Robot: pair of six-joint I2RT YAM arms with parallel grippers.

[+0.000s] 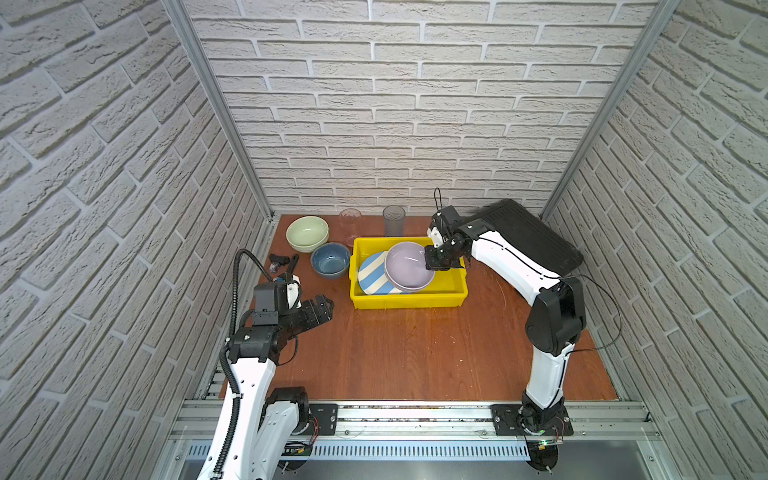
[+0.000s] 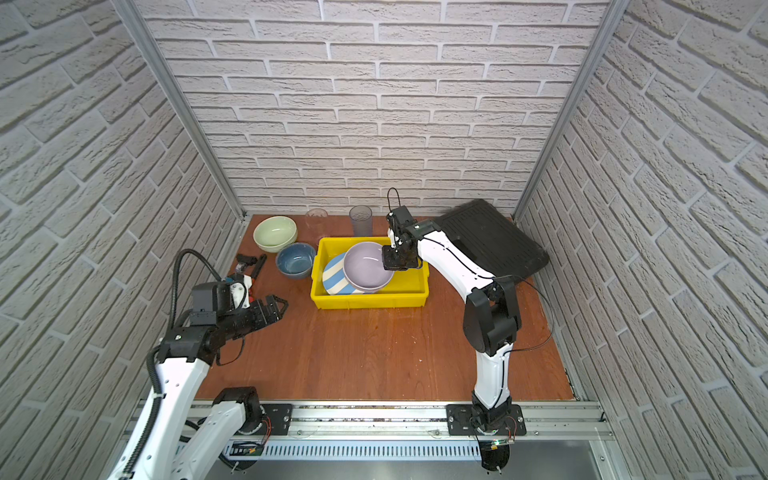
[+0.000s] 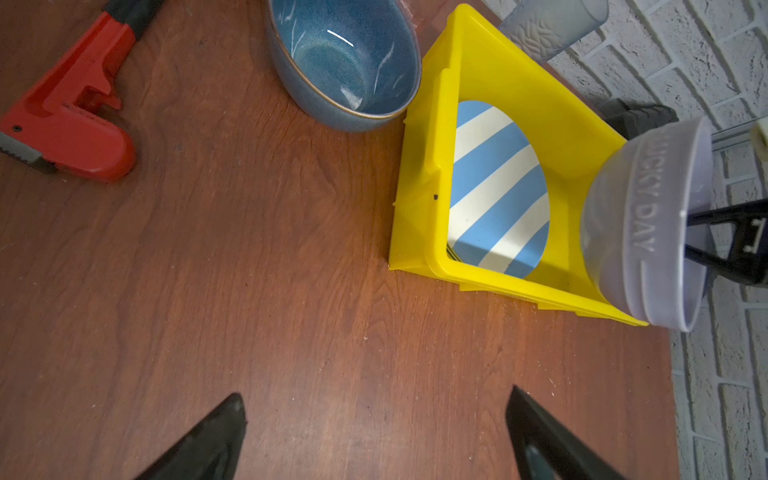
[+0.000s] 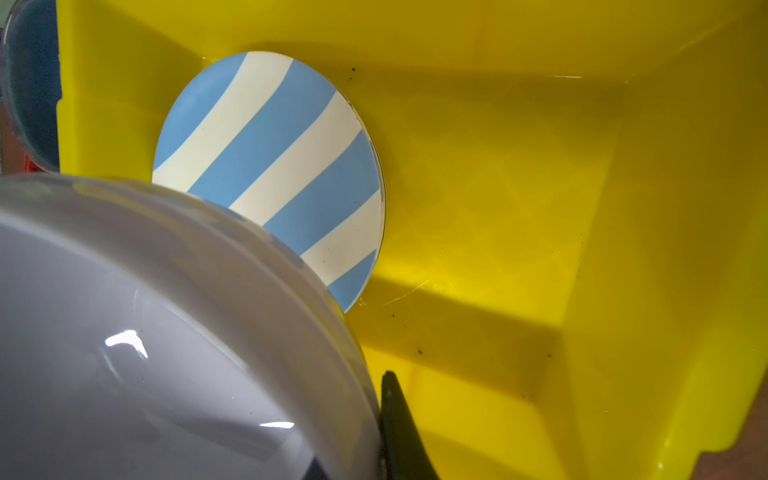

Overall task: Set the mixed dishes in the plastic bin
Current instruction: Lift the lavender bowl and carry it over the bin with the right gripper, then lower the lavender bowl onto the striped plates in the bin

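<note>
Now the lavender-grey bowl hangs tilted over the yellow bin, partly above the striped plate that lies on the bin's floor; whether bowl and plate touch, I cannot tell. My right claw is clamped on the bowl's rim, with a finger against its wall. My left claw stands wide apart and holds nothing, above the wooden table, apart from the bin. The blue bowl sits just beside the bin, with the pale green bowl behind it.
</note>
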